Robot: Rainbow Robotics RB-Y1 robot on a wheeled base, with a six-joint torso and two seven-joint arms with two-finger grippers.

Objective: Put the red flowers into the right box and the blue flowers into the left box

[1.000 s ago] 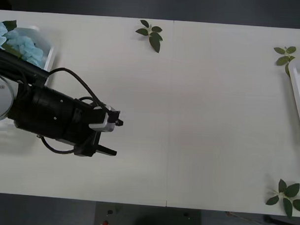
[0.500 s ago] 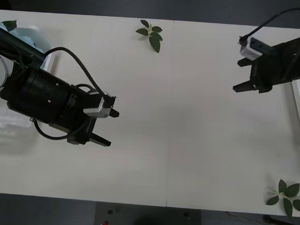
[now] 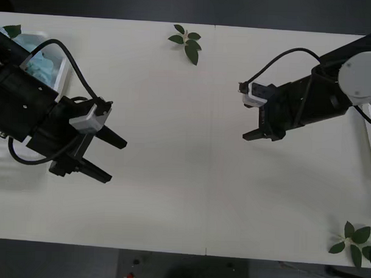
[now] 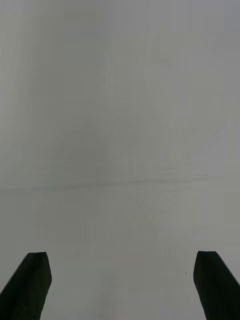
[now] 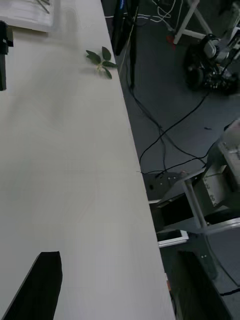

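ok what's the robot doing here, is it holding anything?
Nothing is held. The left gripper hovers open over the table, beside the left box, which holds the blue flowers. The right gripper is open above mid-table, with the right box behind its arm. Loose leaf sprigs lie on the table.

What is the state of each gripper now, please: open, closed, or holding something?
Left gripper: open, black fingers spread, holding nothing, over the white table.
Right gripper: open, holding nothing, over the table.
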